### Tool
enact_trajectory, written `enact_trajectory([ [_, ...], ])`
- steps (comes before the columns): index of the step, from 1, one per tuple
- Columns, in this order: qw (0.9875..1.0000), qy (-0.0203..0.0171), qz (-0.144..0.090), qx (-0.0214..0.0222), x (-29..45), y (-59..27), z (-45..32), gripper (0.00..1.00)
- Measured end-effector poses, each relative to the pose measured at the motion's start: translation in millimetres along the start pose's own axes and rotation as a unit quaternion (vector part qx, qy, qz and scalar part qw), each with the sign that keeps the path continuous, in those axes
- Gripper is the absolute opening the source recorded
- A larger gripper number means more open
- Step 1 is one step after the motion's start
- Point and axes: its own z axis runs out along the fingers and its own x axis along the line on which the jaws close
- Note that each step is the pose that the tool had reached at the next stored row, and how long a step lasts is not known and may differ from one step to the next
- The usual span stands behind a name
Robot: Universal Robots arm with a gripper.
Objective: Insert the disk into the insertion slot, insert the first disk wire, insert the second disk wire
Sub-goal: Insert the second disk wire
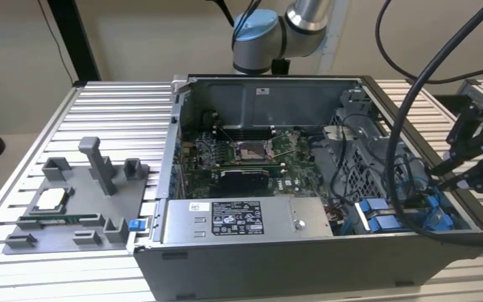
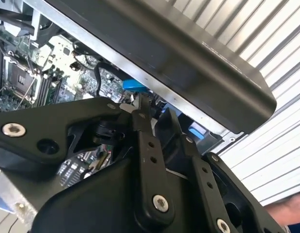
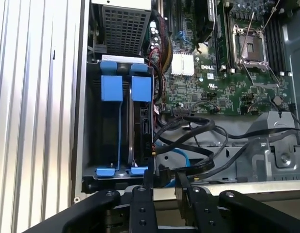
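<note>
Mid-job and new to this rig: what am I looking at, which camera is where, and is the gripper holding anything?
The exterior view shows a silver-and-blue robot arm behind an open grey computer case on a ribbed aluminium table; its black gripper hangs at the exterior view's right. A grey fixture tray lies beside the case. Both wrist views ride on the arm: the first looks past the gripper into the blue-railed grey metal drive bay and black cables. The gripper is holding nothing.
</note>
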Motion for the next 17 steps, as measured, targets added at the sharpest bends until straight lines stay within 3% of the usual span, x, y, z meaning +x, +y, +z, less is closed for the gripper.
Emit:
enact_trajectory([
  [2, 0.9999, -0.0112, -0.003, -0.0005, 2.5, -0.1, 0.0, 1.00],
  [9, 0.9983, -0.0575, -0.013, -0.0027, 7.8, -0.3, -0.4, 1.00],
  [11, 0.9980, -0.0616, -0.014, -0.0029, 13.1, -0.2, -1.6, 1.00],
  [17, 0.9980, -0.0621, -0.014, -0.0036, 30.7, -0.5, -5.3, 1.00],
])
